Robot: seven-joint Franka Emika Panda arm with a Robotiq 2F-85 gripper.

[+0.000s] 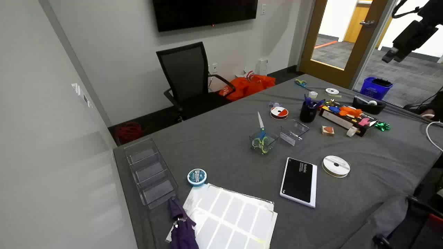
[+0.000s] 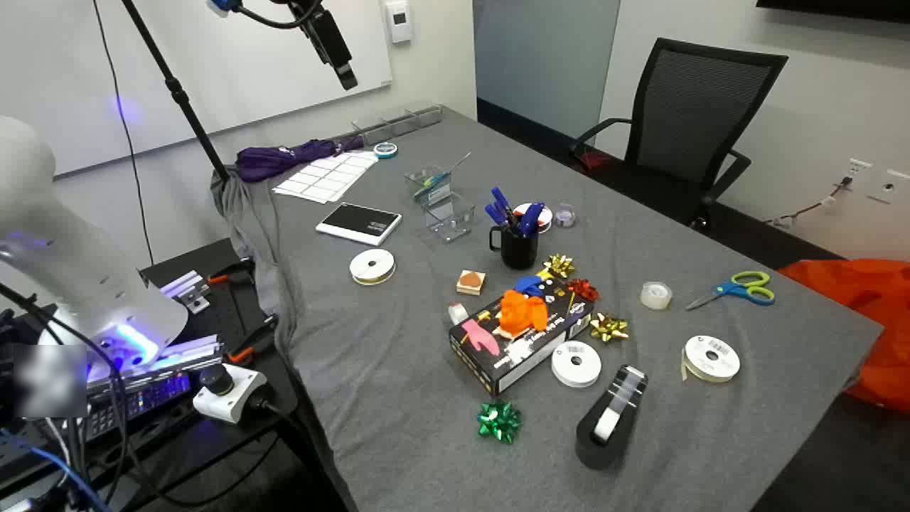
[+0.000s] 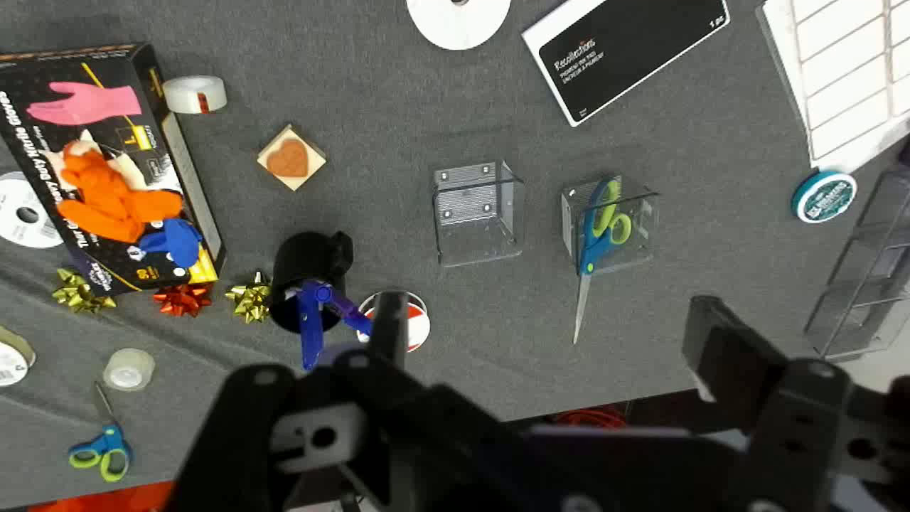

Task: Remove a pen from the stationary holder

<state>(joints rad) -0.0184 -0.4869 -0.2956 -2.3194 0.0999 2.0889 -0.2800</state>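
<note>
The stationary holder, a black mug with a handle, stands upright on the table in both exterior views [image 1: 307, 113] [image 2: 518, 250] and in the wrist view [image 3: 302, 259]. Several blue pens poke out of its top and fan outward [image 1: 308, 101] [image 2: 529, 220]; the wrist view shows them too [image 3: 311, 334]. My gripper [image 3: 549, 313] is open and empty, with its fingers wide apart. It hangs high above the table in both exterior views [image 1: 390, 57] [image 2: 348, 78], well apart from the mug. In the wrist view the mug lies left of the left finger, and a pen's end reaches near that finger.
A glove box [image 2: 522, 334] with bows around it stands beside the mug. A red-and-white ribbon spool [image 1: 279, 112] lies close behind. Clear trays [image 2: 449, 215], one holding scissors [image 1: 262, 136], a wooden stamp [image 2: 470, 281], a black ink pad [image 1: 299, 180] and a tape dispenser [image 2: 611, 419] are around.
</note>
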